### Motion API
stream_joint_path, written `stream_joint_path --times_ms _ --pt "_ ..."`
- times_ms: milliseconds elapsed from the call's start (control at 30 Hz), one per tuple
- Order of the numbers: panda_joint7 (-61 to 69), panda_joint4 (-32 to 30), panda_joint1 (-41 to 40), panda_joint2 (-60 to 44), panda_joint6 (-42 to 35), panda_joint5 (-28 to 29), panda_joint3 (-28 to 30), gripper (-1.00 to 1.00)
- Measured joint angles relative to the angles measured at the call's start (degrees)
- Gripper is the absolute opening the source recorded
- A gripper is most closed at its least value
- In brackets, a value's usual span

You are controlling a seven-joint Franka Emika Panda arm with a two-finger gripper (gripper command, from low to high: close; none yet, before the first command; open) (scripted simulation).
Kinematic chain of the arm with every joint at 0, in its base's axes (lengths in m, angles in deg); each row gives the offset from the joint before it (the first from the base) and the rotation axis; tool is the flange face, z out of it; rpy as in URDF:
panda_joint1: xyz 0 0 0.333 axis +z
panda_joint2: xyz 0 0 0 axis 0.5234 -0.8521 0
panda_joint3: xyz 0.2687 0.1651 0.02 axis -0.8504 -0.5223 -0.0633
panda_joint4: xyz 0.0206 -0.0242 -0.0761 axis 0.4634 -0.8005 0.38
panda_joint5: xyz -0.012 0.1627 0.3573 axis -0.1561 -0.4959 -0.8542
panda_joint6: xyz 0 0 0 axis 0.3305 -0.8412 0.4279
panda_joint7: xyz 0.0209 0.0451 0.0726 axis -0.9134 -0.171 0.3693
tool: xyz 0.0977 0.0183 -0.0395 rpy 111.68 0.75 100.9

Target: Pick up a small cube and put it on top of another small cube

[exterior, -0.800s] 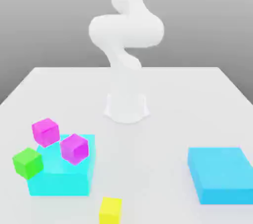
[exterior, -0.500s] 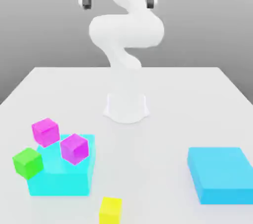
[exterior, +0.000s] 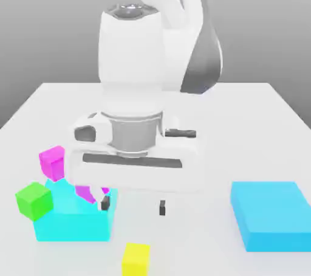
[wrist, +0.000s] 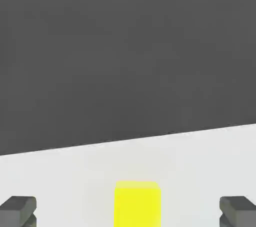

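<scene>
Gripper (exterior: 133, 206) hangs over the white table (exterior: 200, 117), fingers spread wide w/ nothing between them; dark fingertips (exterior: 163, 208) sit well above the surface. Yellow cube (exterior: 135, 259) lies on the table near the front edge, in front of the gripper and apart from it; in the hand view it sits (wrist: 137, 203) midway between the two finger pads (wrist: 19, 210). Green cube (exterior: 33, 200) leans against the cyan block (exterior: 73, 223) on the exterior view's left. One magenta cube (exterior: 52, 162) at that block's far corner, 2nd magenta cube (exterior: 86, 193) on top of it, partly hidden behind the hand. Flat blue block (exterior: 270, 214) well apart on the exterior view's right.
</scene>
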Motion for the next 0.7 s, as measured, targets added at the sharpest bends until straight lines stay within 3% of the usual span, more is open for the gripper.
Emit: stream_joint_path --times_ms 233,267,500,700 --pt "0.27 1.03 -0.55 -14.52 9.37 -0.79 -0.35 0.0" --pt "0.31 1.28 -0.6 -15.76 10.34 -0.84 -0.4 -1.0" --pt "0.21 1.25 -0.64 -15.66 10.26 -0.73 -0.44 -1.0" --pt "-1.69 -1.46 -0.65 -4.54 1.84 -0.82 0.35 -1.0"
